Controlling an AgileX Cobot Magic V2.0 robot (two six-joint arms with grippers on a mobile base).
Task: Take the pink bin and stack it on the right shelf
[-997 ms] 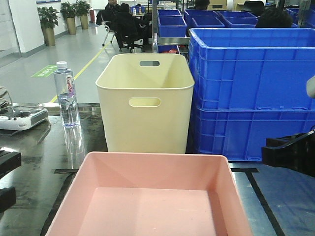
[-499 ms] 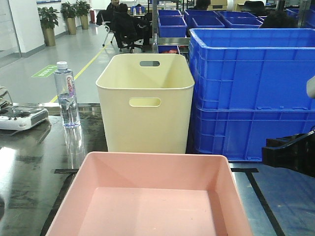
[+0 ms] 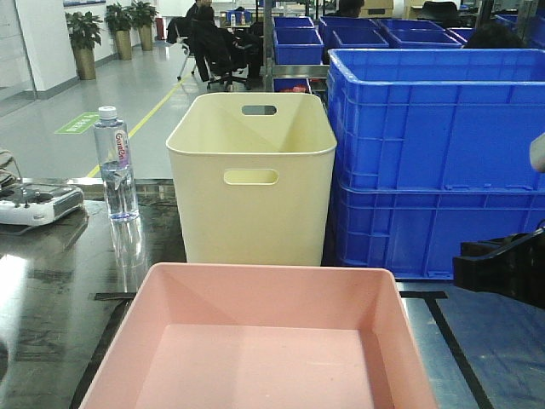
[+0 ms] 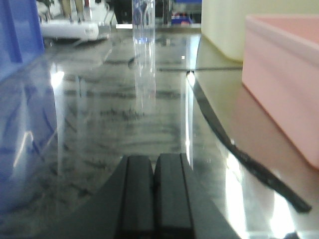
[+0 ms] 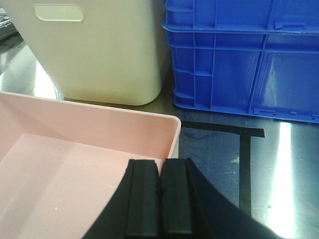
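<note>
The pink bin (image 3: 264, 341) sits empty on the dark glossy worktop (image 3: 51, 307), inside a rectangle of black tape lines (image 3: 451, 328). My right gripper (image 5: 160, 163) is shut and empty, hovering over the bin's right wall (image 5: 172, 134). In the front view it shows as a black shape (image 3: 477, 264) at the right edge. My left gripper (image 4: 154, 160) is shut and empty, low over the worktop (image 4: 124, 109), left of the bin (image 4: 284, 74). It is out of the front view.
A tall cream bin with handle slots (image 3: 251, 179) stands right behind the pink bin. Stacked blue crates (image 3: 434, 162) stand to its right. A water bottle (image 3: 115, 166) and a white controller (image 3: 38, 203) are at the back left.
The left gripper, seen at the front view's left edge two seconds ago, has left that view. The right gripper and the bins have not moved.
</note>
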